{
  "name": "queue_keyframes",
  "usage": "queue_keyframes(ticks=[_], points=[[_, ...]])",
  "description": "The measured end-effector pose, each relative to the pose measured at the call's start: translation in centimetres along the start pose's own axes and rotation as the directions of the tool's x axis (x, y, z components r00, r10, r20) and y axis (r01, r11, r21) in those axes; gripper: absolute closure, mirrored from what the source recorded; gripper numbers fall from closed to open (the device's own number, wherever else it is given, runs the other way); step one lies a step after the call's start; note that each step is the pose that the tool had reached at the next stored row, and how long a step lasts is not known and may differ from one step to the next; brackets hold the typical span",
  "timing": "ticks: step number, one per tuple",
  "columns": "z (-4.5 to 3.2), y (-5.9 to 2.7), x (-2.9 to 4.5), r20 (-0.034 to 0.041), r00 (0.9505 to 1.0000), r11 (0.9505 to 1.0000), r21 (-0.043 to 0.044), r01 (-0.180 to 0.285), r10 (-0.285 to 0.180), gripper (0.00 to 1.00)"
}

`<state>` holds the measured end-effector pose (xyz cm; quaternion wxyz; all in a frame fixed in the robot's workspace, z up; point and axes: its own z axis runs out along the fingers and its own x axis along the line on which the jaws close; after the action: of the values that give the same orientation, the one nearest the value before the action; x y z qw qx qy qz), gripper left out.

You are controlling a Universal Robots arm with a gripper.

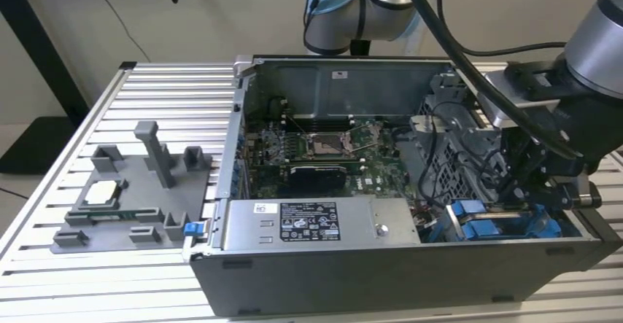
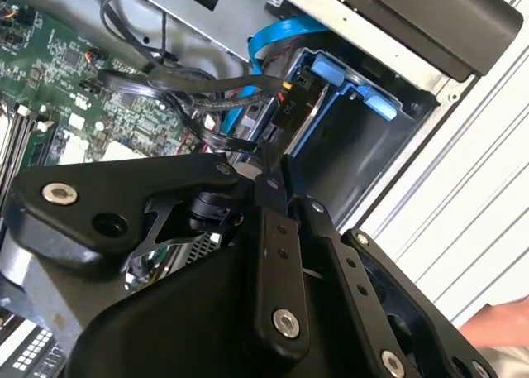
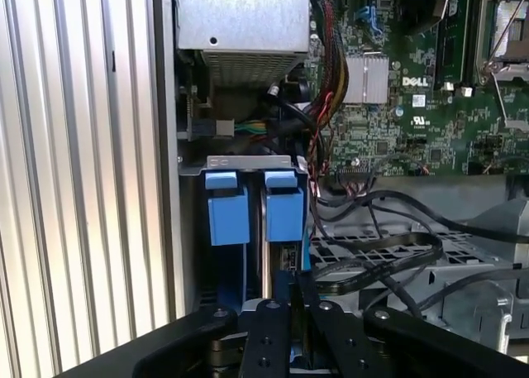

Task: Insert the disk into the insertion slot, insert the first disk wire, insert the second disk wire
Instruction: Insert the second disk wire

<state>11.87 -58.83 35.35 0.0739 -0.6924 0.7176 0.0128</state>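
Ribbed aluminium slats are forming the bench [image 1: 58,279], and an open computer case [image 1: 389,279] is lying on it with its inside facing up. On the exterior view's left, a grey fixture block [image 1: 136,199] is sitting apart from the case. Inside the case, the green motherboard [image 1: 322,148] is showing in the middle, and the grey power-supply box [image 1: 311,224] with a white sticker is lying along the near wall.

The robot arm [image 1: 594,39] is reaching down into the corner of the case on the exterior view's right. The jaws [image 3: 291,291] are standing close together, directly above the insertion slot [image 3: 248,165], and they are seeming to pinch something thin and dark; what it is, I cannot tell. In the first wrist view, 2 blue plastic tabs [image 3: 226,208] are sitting side by side at the mouth of the slot, and the edge of the disk [image 3: 266,258] is running between them, from the mouth toward the jaws. The disk is sitting inside the slot. Black cables [image 3: 388,262] are lying just beside the jaws, over the perforated metal cage. In the second wrist view, a light blue flat cable [image 2: 277,35] is curving near the bay, and a part of a hand [image 2: 500,324] is showing at the edge, outside the case.
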Motion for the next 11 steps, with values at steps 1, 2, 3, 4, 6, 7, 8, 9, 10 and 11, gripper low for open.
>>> queue_keyframes(ticks=[1,2,3,4,6,7,8,9,10,11], points=[[0.04,-0.06,0.0,0.0009,1.0,1.0,-0.0001,0.0,0.0,1.0],[0.07,-0.12,0.0,0.0015,1.0,1.0,-0.0001,0.0,0.0,1.0],[0.1,-0.16,0.0,0.0021,1.0,1.0,-0.0002,0.0,0.0,1.0],[0.14,-0.21,0.0,0.0029,1.0,1.0,-0.0003,0.0,0.0,1.0],[0.19,-0.25,0.01,0.0043,1.0,1.0,-0.0006,-0.001,0.001,1.0],[0.23,-0.25,0.02,0.005,1.0,1.0,-0.0008,-0.001,0.001,1.0],[0.27,-0.26,0.02,0.0058,1.0,1.0,-0.0009,-0.001,0.001,1.0],[0.32,-0.28,0.02,0.0066,1.0,1.0,-0.0013,-0.001,0.001,1.0],[0.38,-0.28,0.02,0.0073,1.0,1.0,-0.0015,-0.001,0.001,1.0],[0.42,-0.3,0.03,0.008,1.0,1.0,-0.0018,-0.001,0.001,1.0]])
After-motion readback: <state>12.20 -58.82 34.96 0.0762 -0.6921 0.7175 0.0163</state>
